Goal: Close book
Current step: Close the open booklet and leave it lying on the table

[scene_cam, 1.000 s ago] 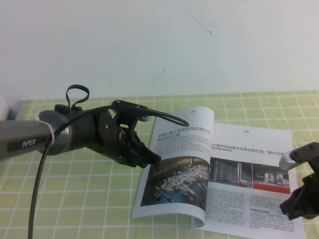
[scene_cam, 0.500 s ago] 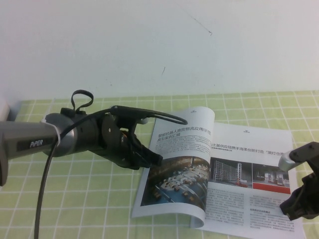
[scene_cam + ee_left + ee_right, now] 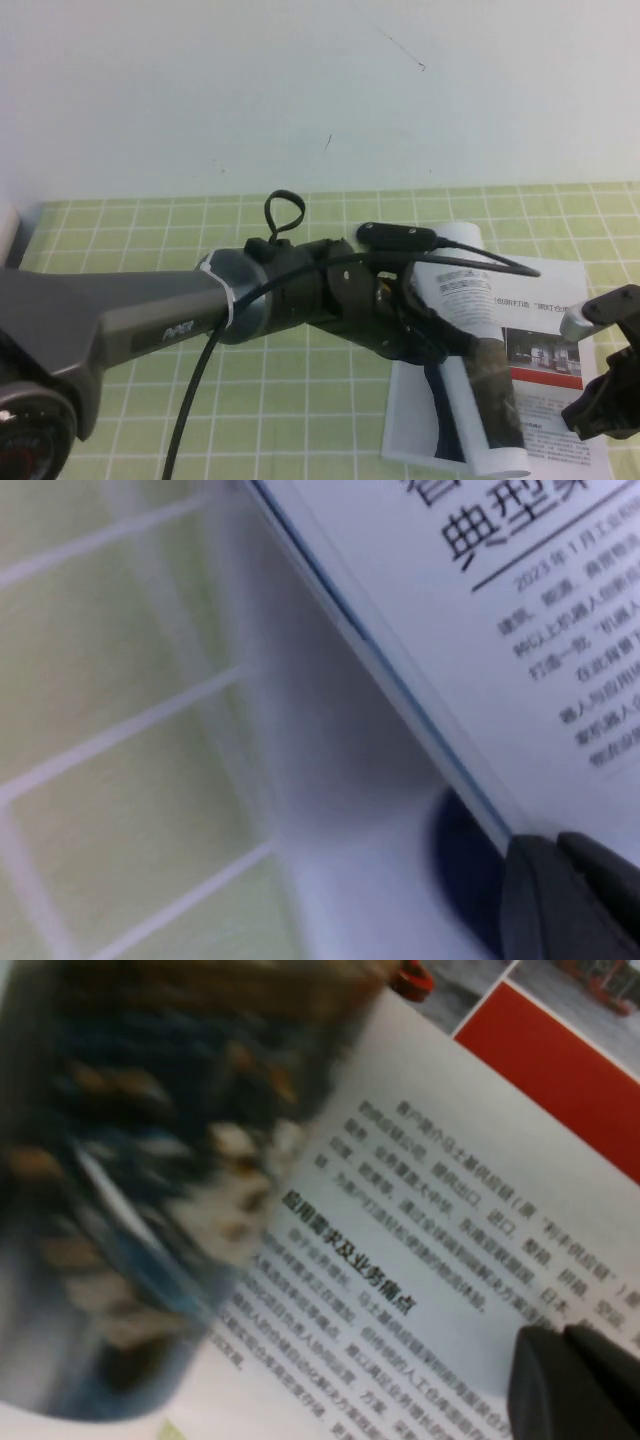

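Observation:
The magazine (image 3: 545,300) lies on the right side of the green checked cloth. Its left page (image 3: 485,375) is lifted and curled over toward the right page. My left gripper (image 3: 432,340) reaches in from the left, under and against that lifted page, fingers together; in the left wrist view the gripper (image 3: 560,858) sits at the edge of the printed page (image 3: 530,610). My right gripper (image 3: 600,412) rests on the magazine's right page near its front right corner, shut. In the right wrist view the gripper (image 3: 565,1348) touches the text page (image 3: 420,1260), with the curled page (image 3: 130,1190) beside it.
The green checked tablecloth (image 3: 150,230) covers the table, with a white wall behind it. My left arm (image 3: 150,320) stretches across the middle of the table, its cable looping above the magazine.
My left arm has swept to the right, carrying the magazine's left page up and over toward the right page. The right gripper has stayed in place on the right page.

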### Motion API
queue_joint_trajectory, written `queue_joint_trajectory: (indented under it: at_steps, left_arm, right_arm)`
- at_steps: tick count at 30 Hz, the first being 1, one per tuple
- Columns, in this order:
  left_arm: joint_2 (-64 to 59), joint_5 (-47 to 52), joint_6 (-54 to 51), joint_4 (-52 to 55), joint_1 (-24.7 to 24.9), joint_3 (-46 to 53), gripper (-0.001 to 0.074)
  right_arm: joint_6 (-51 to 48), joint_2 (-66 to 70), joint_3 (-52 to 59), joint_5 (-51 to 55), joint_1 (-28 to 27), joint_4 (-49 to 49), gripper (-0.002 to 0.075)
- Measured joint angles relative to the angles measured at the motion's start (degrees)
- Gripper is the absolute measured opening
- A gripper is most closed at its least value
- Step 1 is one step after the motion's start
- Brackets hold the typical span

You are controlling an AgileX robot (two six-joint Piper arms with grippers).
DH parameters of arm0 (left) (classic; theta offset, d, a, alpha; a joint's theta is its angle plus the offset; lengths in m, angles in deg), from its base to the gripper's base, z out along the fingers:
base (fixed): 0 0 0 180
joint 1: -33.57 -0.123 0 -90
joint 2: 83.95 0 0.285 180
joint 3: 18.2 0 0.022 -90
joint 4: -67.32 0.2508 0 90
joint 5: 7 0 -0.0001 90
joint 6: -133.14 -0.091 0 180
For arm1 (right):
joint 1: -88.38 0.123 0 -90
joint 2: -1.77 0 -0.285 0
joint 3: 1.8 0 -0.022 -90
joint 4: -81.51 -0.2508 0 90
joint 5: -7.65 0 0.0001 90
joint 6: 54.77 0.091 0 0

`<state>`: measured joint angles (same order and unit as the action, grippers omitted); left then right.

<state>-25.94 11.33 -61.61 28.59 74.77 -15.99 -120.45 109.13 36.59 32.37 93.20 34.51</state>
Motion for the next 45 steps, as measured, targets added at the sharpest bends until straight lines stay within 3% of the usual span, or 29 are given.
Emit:
queue_joint_trajectory:
  at_steps: [4,9,12,19,23,33,39,45]
  left_arm:
    - [2.34,4.6,-3.92,0.41,1.19,-4.45,-0.0003]
    - [8.84,9.55,-4.29,7.96,0.02,-6.44,-0.0003]
    - [13.69,12.02,2.72,18.35,-1.48,-6.54,-0.0003]
    - [27.32,22.73,29.6,50.13,-2.59,-6.54,-0.0003]
    - [36.47,25.83,34.83,57.3,-2.59,-4.86,-0.0003]
    - [64.81,23.58,36.89,58.05,-2.36,16.74,-0.0003]
    - [79.63,10.49,36.65,60.75,-2.36,32.24,-0.0003]
    - [84.1,4.87,36.87,62.64,-2.36,41.62,-0.0003]
  right_arm:
    - [0.0,-0.87,-0.13,-0.27,0.0,1.83,-0.0001]
    - [3.54,-6.41,-4.0,1.53,0.11,12.19,-0.0002]
    - [9.39,-11.87,-7.81,3.86,0.11,19.93,-0.0002]
    - [29.18,-25.43,-13.87,9.42,0.11,37.59,-0.0002]
    - [38.29,-33.63,-13.95,11.34,0.11,46.3,-0.0002]
    - [44.94,-56.57,-8.51,12.37,0.11,49.63,-0.0002]
    - [50.69,-67.94,2.14,9.9,0.11,49.63,-0.0002]
    - [53.12,-76.69,11.29,10.46,0.11,49.63,-0.0002]
